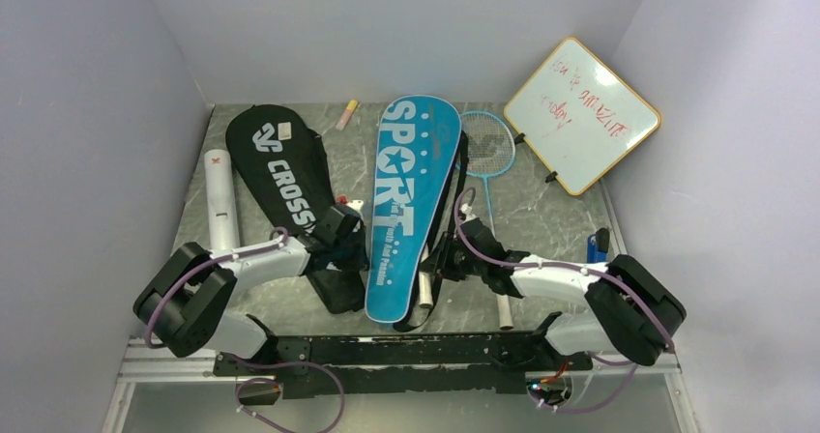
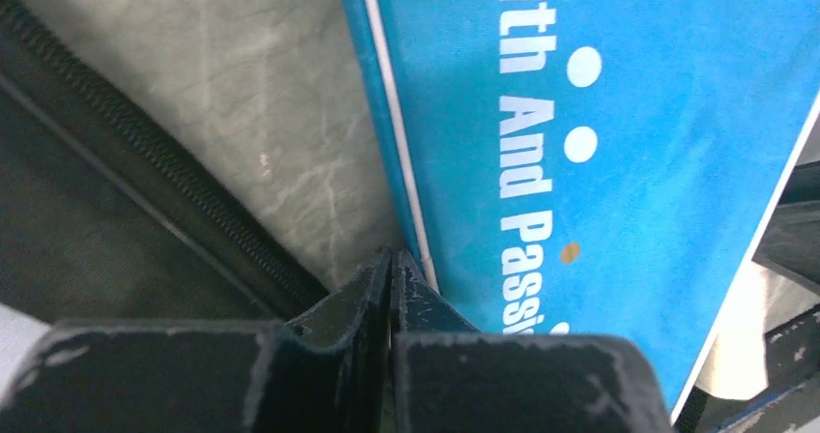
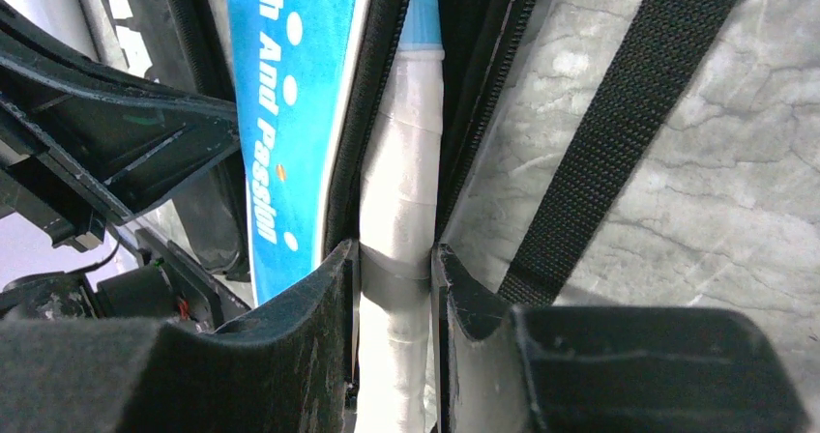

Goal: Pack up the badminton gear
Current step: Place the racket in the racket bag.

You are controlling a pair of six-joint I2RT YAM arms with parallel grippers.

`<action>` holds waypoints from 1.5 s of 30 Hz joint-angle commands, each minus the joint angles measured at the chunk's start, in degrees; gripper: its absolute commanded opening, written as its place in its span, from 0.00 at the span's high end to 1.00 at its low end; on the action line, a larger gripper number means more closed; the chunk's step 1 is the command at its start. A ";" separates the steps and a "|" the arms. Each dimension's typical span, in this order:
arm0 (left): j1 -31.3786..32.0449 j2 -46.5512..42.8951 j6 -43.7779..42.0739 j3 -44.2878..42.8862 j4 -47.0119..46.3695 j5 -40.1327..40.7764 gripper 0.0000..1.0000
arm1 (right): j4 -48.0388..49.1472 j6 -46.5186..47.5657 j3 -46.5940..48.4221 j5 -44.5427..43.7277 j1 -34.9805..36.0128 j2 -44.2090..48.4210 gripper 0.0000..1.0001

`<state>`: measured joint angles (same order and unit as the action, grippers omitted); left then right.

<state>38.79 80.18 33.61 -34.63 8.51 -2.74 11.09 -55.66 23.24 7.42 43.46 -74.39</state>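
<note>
The blue "SPORT" cover (image 1: 411,201) lies lengthwise in the middle, and a white-wrapped racket handle (image 3: 401,162) sticks out of its open zipper edge. My right gripper (image 3: 395,259) is shut on that handle. At the cover's left edge (image 2: 580,114) my left gripper (image 2: 392,259) is shut, tips beside the white piping, with nothing visible between them. The black "CROSSWAY" cover (image 1: 280,177) lies to the left, its zipper (image 2: 145,182) next to the left fingers. A white tube (image 1: 220,201) lies at far left. A light-blue racket (image 1: 486,148) shows right of the blue cover.
A wood-framed whiteboard (image 1: 583,114) leans in the back right corner. A small marker (image 1: 346,114) lies at the back. A black strap (image 3: 619,133) runs across the grey table beside the right fingers. Another white handle (image 1: 505,307) lies near the right arm.
</note>
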 commanded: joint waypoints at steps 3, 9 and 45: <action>-0.11 3.95 -0.80 0.22 -6.17 -7.58 0.94 | 10.51 1.35 1.29 3.08 0.04 -2.66 1.00; -0.06 5.86 -1.65 0.52 -8.06 -12.15 0.95 | 14.81 1.44 2.98 4.31 0.79 -7.07 1.00; -0.38 -0.33 -3.63 -0.61 0.03 -5.81 0.95 | 4.07 3.45 0.75 -8.61 4.19 1.47 0.59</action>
<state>38.39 80.49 30.98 -33.89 6.98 -9.72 16.45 -53.34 24.40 2.28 47.72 -74.74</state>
